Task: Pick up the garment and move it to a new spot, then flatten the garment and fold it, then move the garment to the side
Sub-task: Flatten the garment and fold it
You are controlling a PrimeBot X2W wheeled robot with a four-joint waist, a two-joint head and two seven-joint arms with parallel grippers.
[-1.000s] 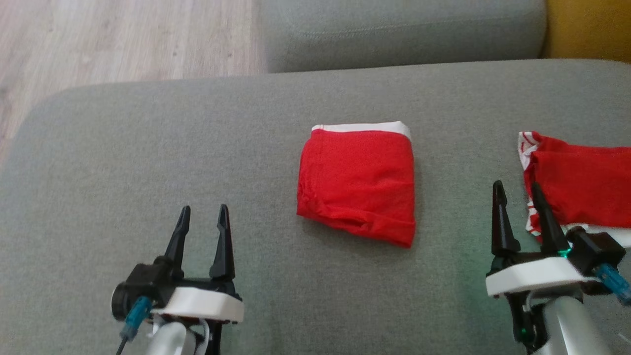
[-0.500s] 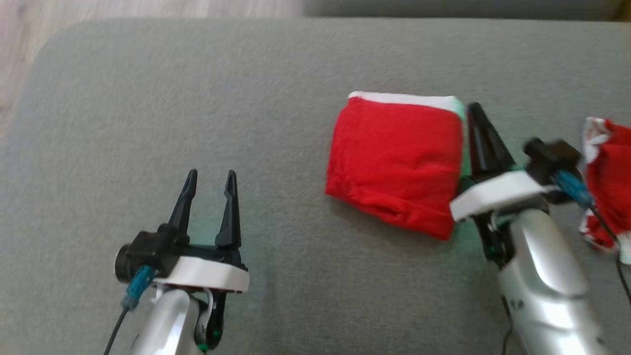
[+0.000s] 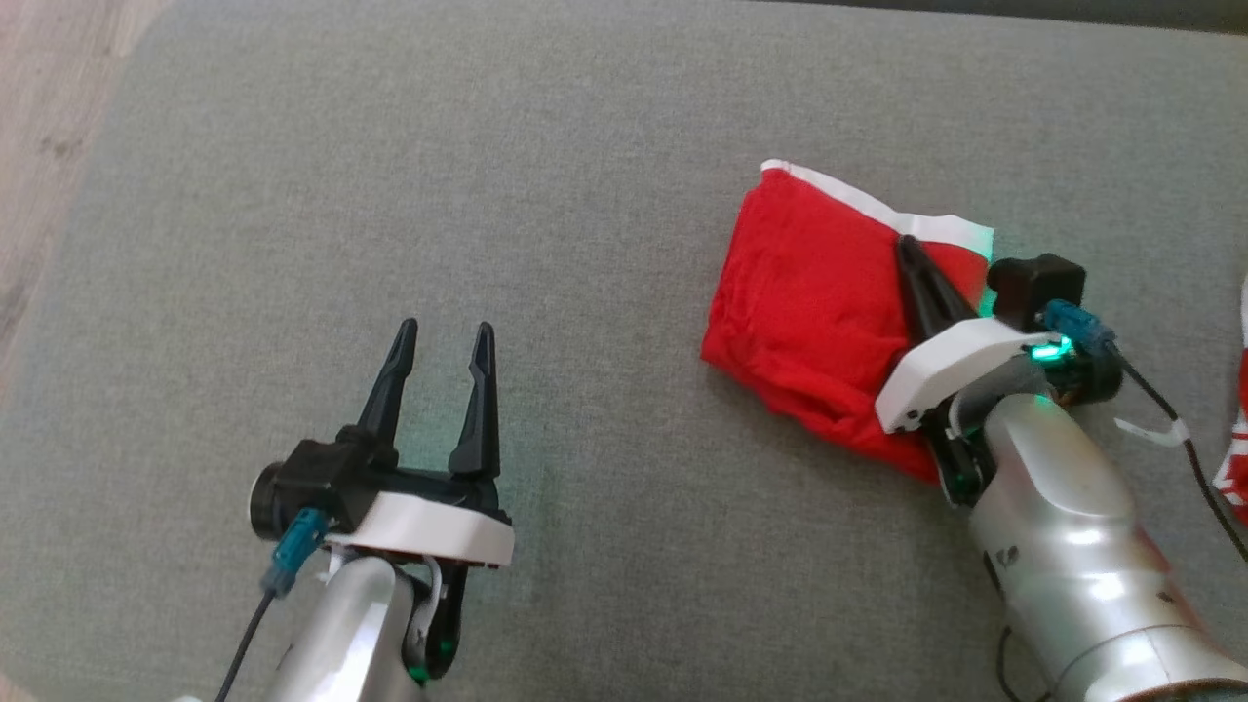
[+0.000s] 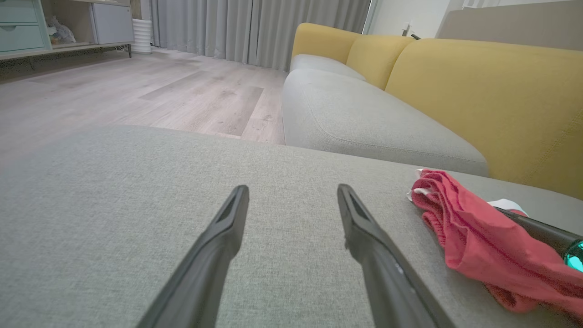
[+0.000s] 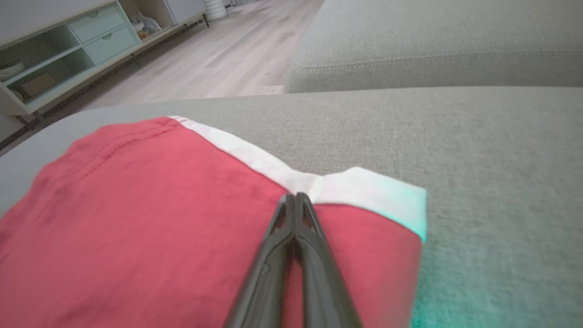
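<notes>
Two end effectors are over a grey cushion [image 3: 487, 146]. The garment [image 3: 809, 292], red with a white band along one edge, lies folded on the cushion at the right of centre in the head view, turned at a slant so that its white band runs from upper left down to the right.

The right end effector [image 3: 909, 246] has its two dark fingers pressed tightly together. They lie across the top of the garment near its right side, with the tips at the white band. In the right wrist view the right end effector [image 5: 294, 197] meets the band where it kinks, and the garment [image 5: 136, 196] spreads to the lower left of that frame. Whether any cloth is caught between the tips cannot be told.

The left end effector [image 3: 446, 328] is at the lower left of the head view, its fingers spread wide and holding nothing, well apart from the garment. In the left wrist view the left end effector [image 4: 292, 188] points across bare cushion, with the garment [image 4: 469, 232] at the lower right.

Another red and white cloth [image 3: 1236, 468] shows at the right edge of the head view. Wood floor [image 3: 39, 117] fills the upper left corner.
</notes>
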